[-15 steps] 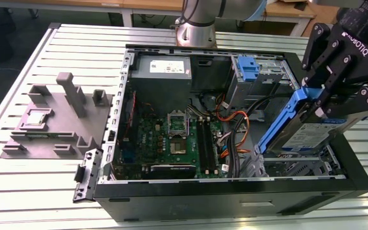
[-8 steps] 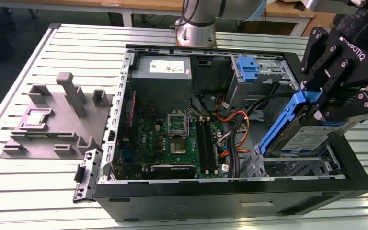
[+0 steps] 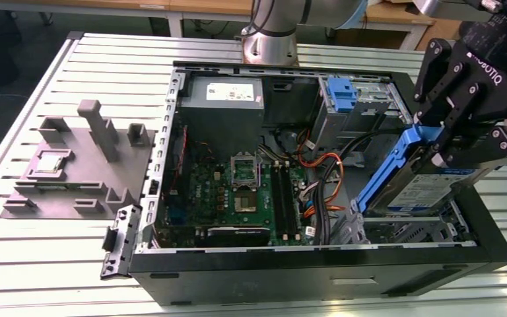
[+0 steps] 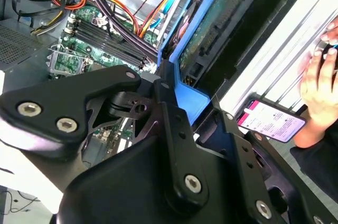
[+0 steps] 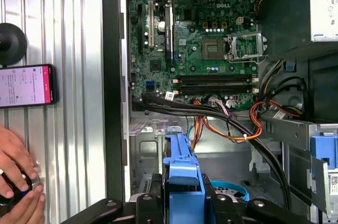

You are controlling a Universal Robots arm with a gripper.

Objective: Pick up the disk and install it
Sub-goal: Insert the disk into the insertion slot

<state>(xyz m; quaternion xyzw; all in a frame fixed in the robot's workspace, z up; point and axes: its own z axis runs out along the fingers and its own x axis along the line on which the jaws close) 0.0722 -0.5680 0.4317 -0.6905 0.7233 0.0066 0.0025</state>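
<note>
The disk (image 3: 422, 189), a silver-grey drive with a white-and-blue label in a blue plastic frame, hangs tilted on edge over the drive bay (image 3: 403, 229) at the front corner of the open computer case, at the exterior view's right. My gripper (image 3: 451, 142) is shut on the disk's upper part, its black fingers clamping the blue frame. In the second wrist view the blue frame (image 4: 191, 99) runs between the fingers (image 4: 168, 113) and the drive's green circuit side (image 4: 222, 20) is in sight. In the first wrist view the frame's edge (image 5: 182, 167) stands above the bay floor.
The black case (image 3: 324, 267) lies open with the motherboard (image 3: 236, 191), orange cables (image 3: 326, 177), a grey power supply (image 3: 227, 96) and a blue bracket (image 3: 342, 92). A grey fixture (image 3: 77, 165) sits at the exterior view's left. A phone (image 5: 26, 85) and a person's hand (image 5: 16, 182) are beside the case.
</note>
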